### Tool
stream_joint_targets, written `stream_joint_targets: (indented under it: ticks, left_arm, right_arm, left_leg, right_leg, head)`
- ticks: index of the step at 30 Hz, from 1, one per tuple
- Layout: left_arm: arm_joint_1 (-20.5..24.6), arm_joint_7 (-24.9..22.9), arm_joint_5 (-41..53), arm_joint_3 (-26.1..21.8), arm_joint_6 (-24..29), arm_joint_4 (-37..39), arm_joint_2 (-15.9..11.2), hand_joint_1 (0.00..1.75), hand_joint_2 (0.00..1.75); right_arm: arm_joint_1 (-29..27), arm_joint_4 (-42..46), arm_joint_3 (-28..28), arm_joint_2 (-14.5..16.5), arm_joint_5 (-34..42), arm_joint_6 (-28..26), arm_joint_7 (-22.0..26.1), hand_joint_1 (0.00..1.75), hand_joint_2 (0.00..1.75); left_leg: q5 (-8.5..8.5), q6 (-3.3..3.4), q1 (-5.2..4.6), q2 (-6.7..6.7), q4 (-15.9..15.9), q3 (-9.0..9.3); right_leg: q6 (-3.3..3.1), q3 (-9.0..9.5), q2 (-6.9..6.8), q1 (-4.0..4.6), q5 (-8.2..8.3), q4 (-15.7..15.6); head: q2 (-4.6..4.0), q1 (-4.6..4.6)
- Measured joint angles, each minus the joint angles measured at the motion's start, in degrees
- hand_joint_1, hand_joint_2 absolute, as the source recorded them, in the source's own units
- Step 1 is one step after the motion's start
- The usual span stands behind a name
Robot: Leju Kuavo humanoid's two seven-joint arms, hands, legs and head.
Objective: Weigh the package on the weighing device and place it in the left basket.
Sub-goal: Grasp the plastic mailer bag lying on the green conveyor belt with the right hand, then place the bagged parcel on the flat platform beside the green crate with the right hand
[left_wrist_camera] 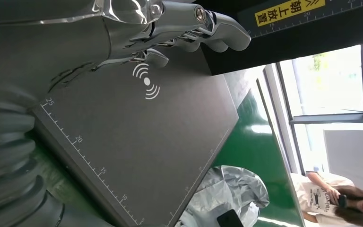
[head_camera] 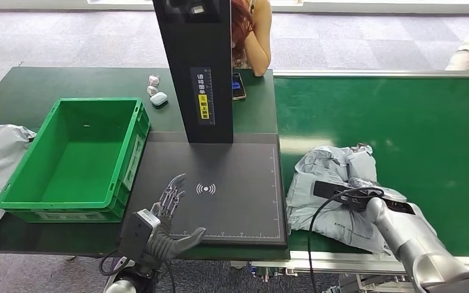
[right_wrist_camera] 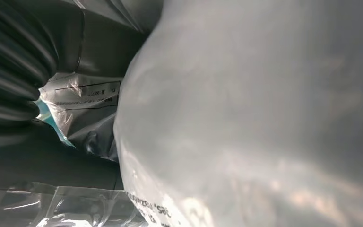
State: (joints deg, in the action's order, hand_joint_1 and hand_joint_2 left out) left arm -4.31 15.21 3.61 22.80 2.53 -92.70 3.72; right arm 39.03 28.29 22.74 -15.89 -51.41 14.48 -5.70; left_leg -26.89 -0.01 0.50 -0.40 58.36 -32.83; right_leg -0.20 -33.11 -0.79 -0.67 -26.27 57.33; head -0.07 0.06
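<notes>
Right hand (head_camera: 366,192) buried in the grey package (head_camera: 333,189), pressed right up against the plastic; fingers hidden, so grip impossible to judge. Package lying crumpled on the green conveyor belt (head_camera: 415,122), just beside the black weighing plate (head_camera: 232,189). Left hand (head_camera: 165,220) hovering over the plate's near corner, fingers spread, holding nothing. Green basket (head_camera: 73,152) sitting just left of the plate, black scanner column (head_camera: 198,67) rising behind it.
</notes>
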Motion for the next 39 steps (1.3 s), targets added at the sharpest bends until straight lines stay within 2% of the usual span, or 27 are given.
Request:
stream_joint_targets:
  ticks: [5, 10, 12, 15, 18, 20, 24, 29, 31, 34, 39]
  left_arm:
    - [-0.7, 0.3, 0.2, 0.0, 0.3, 0.0, -0.1, 0.0, 1.75]
    - [-1.7, 0.5, 0.9, 0.0, 0.6, -0.2, -0.1, 0.0, 1.75]
    - [-1.9, 0.5, 1.2, 0.0, 0.7, -0.2, -0.1, 0.0, 1.75]
    - [-2.0, 0.5, 1.5, 0.0, 1.0, -0.4, 0.1, 0.0, 1.75]
    - [-2.0, 0.5, 1.7, 0.0, 1.5, -0.5, 0.3, 0.0, 1.75]
    - [-2.0, 0.5, 1.7, 0.0, 1.9, -0.5, 0.5, 0.0, 1.75]
    - [-1.9, 0.5, 1.9, 0.0, 2.2, -0.5, 1.0, 0.0, 1.75]
    - [-1.9, 0.5, 2.0, 0.0, 2.4, -0.6, 1.1, 0.0, 1.75]
    - [-2.0, 0.6, 2.0, 0.0, 2.6, -0.6, 1.1, 0.0, 1.75]
    - [-2.4, 0.9, 2.0, 0.0, 3.1, -0.6, 0.9, 0.0, 1.75]
    - [-3.0, 1.6, 1.7, 0.0, 3.4, -0.7, 0.6, 0.0, 1.75]
  right_arm:
    - [-1.4, 0.3, 0.4, -0.1, -2.8, -9.7, -2.8, 1.75, 1.75]
    - [-2.3, 0.3, 1.2, -1.4, -11.4, -23.7, -14.1, 1.75, 1.75]
    - [-2.2, 0.3, 1.1, -2.2, -13.3, -27.8, -15.9, 1.75, 1.75]
    - [-2.2, 1.1, -0.6, -2.6, -11.8, -35.1, -12.5, 1.75, 1.75]
    - [-2.0, 3.1, -4.2, -2.1, -5.2, -41.8, -2.6, 1.75, 1.75]
    - [-1.5, 4.4, -7.2, -1.1, 0.1, -43.8, 4.7, 1.75, 1.75]
    - [-0.4, 6.3, -11.7, 1.2, 8.3, -43.7, 13.7, 1.75, 1.75]
    - [-1.9, 11.3, -13.7, 4.1, 19.6, -40.7, 22.1, 1.75, 1.75]
    - [-3.3, 14.1, -13.6, 5.1, 23.8, -38.7, 23.6, 1.75, 1.75]
    - [-6.1, 19.4, -12.7, 7.1, 31.5, -33.0, 25.4, 1.75, 1.75]
    - [-10.4, 26.8, -6.0, 10.3, 43.3, -22.1, 22.7, 1.75, 1.75]
  left_leg:
    - [-0.01, 0.02, -0.01, 0.01, 0.0, -0.04]
    - [0.02, 0.06, -0.06, 0.02, 0.0, -0.22]
    - [0.03, 0.08, -0.07, 0.06, 0.0, -0.27]
    - [0.02, 0.08, -0.07, 0.16, 0.0, -0.34]
    - [0.03, 0.08, -0.08, 0.17, 0.0, -0.42]
    - [0.03, 0.07, -0.08, 0.18, 0.0, -0.44]
    - [0.06, 0.04, -0.06, 0.16, -0.1, -0.45]
    - [0.05, 0.03, -0.02, 0.2, -0.1, -0.47]
    - [0.05, 0.03, -0.01, 0.18, -0.1, -0.5]
    - [0.05, 0.03, 0.01, 0.19, -0.1, -0.55]
    - [0.05, 0.02, 0.01, 0.31, -0.2, -0.57]
  right_leg:
    - [0.01, -0.04, 0.0, -0.01, 0.01, 0.0]
    - [0.05, -0.21, 0.02, -0.06, 0.05, 0.0]
    - [0.08, -0.27, 0.08, -0.06, 0.09, 0.0]
    - [0.07, -0.39, 0.18, -0.05, 0.13, 0.0]
    - [0.05, -0.49, 0.2, -0.03, 0.15, 0.1]
    - [0.04, -0.54, 0.2, -0.01, 0.15, 0.1]
    - [0.02, -0.57, 0.19, 0.01, 0.13, 0.1]
    - [0.01, -0.63, 0.25, 0.03, 0.13, 0.2]
    - [0.01, -0.64, 0.22, 0.04, 0.12, 0.2]
    - [0.0, -0.68, 0.22, 0.06, 0.11, 0.2]
    - [-0.06, -0.79, 0.31, 0.06, 0.08, 0.2]
  head:
    - [0.0, -0.01]
    - [0.0, -0.01]
    - [0.0, -0.01]
    - [0.0, -0.01]
    - [0.0, -0.01]
    - [0.0, -0.02]
    - [0.0, -0.01]
    - [0.0, -0.01]
    - [0.0, -0.01]
    - [0.0, -0.01]
    - [0.0, -0.01]
